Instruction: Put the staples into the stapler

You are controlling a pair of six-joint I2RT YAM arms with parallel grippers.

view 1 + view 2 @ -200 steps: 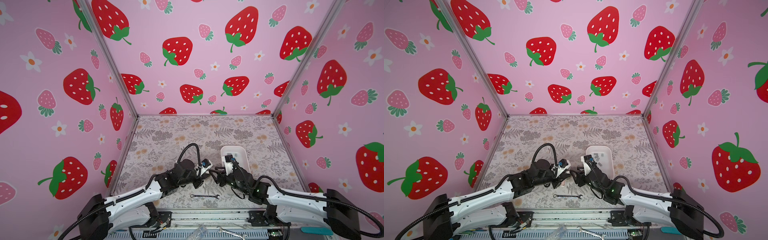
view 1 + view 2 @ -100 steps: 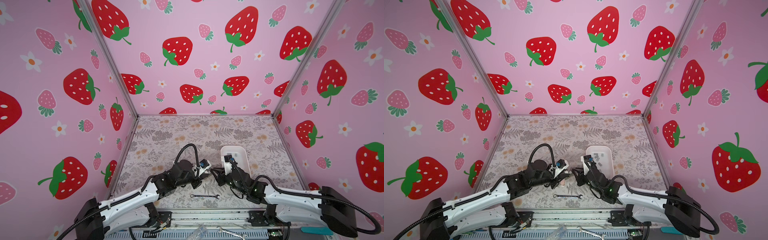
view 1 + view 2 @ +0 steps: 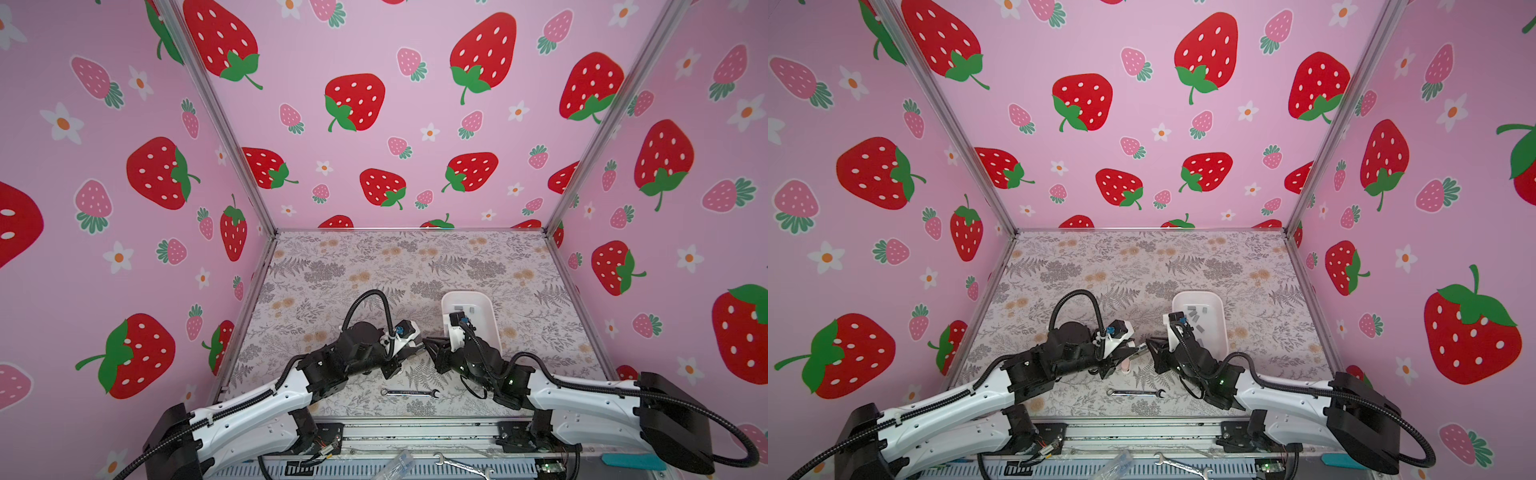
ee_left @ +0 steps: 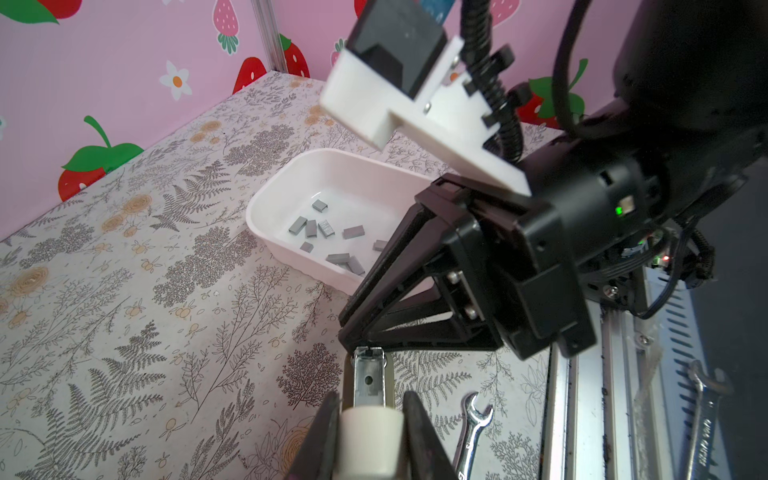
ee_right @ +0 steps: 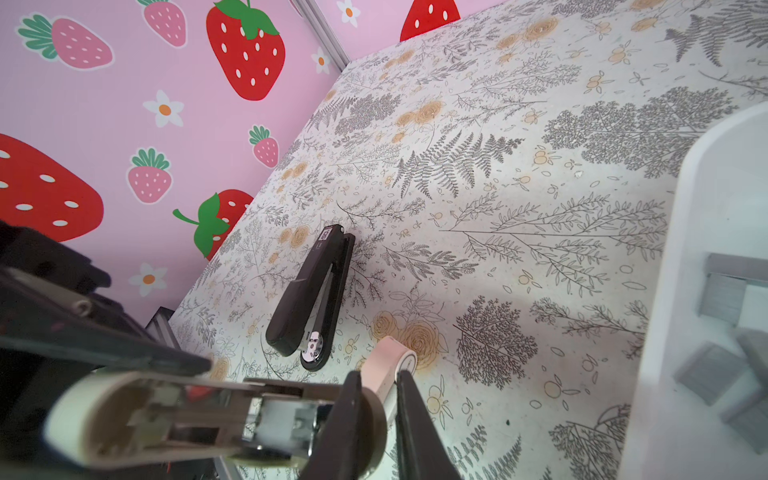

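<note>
The staples (image 4: 328, 232) are lying loose as short grey strips on the floor of the white tray (image 4: 266, 189), which is sitting on the floral table (image 3: 1142, 266) right of centre in both top views. Near the tray's front end, the cream stapler (image 4: 369, 419) is being held between the two arms with its metal rail exposed and pointing toward the tray. The left gripper (image 4: 371, 405) is pinching the stapler's cream body, its fingers pressing against both sides. The right gripper (image 4: 353, 338) is meeting the rail's free end, its fingers standing close together with the stapler's front tip caught between them. A pale pink piece (image 5: 390, 357) is showing just under the grippers; whether it is lying on the table or joined to the stapler cannot be told. A black stapler (image 5: 311, 299) is lying on the table toward the left wall. A wrench (image 3: 1134, 392) is resting near the front edge, between the arms.
</note>
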